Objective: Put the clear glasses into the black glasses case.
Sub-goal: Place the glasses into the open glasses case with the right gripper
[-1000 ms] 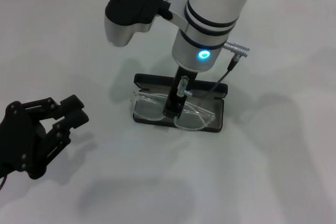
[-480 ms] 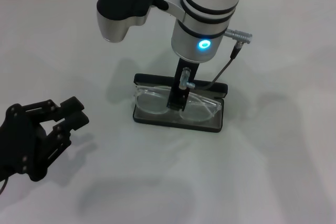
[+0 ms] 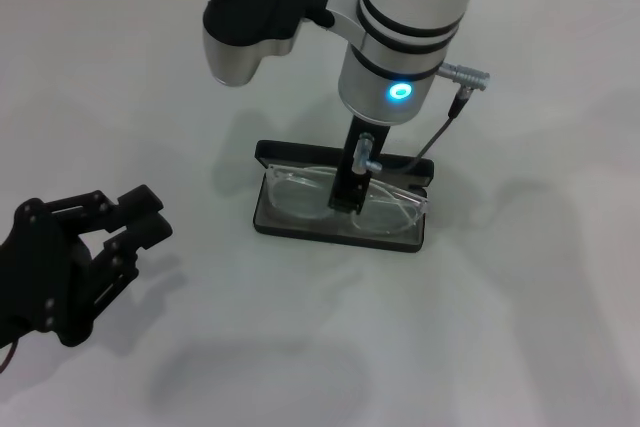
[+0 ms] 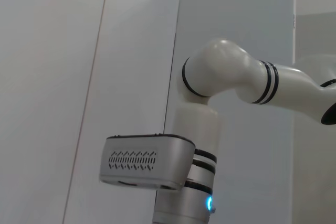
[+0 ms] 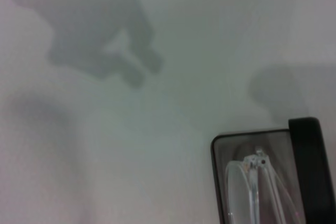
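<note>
The black glasses case lies open at mid-table, its lid standing up along the far side. The clear glasses hang over the tray, lens across its width, the right end near the case's right rim. My right gripper points straight down over the middle of the glasses, its narrow black fingers shut on the bridge. In the right wrist view one corner of the case shows with a hinge end of the glasses over it. My left gripper hovers open at the near left, far from the case.
The white tabletop surrounds the case on all sides. A grey cable and plug hang from the right wrist just above the case's right end. The left wrist view shows only the right arm against a wall.
The right gripper has carried the glasses back and to the right. They hung over the case's front left edge a second ago and now hang over the tray. The left arm has stayed put.
</note>
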Robot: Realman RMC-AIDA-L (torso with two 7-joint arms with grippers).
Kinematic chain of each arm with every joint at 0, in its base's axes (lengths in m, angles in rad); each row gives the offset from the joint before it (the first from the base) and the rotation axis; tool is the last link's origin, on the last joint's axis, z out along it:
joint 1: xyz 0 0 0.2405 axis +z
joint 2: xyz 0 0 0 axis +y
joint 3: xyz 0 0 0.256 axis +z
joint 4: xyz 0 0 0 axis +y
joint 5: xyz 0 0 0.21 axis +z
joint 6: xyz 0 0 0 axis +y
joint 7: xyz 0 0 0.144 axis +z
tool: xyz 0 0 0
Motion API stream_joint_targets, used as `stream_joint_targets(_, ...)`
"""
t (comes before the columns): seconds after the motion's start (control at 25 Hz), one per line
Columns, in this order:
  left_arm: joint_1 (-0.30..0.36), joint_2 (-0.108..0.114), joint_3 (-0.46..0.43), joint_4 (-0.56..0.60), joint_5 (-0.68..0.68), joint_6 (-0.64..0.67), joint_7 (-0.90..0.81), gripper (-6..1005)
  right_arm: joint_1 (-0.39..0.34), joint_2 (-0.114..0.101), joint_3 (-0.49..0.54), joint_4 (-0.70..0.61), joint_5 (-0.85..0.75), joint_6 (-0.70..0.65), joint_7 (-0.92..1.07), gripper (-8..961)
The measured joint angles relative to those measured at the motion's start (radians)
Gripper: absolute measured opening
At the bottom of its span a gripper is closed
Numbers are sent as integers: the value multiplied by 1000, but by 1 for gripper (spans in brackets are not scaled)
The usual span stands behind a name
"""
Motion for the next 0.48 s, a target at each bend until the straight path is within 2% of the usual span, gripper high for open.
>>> stream_joint_targets(0.48, -4, -2, 4, -1, 4, -4, 3, 198, -9, 0, -27, 28, 6, 25, -3, 53)
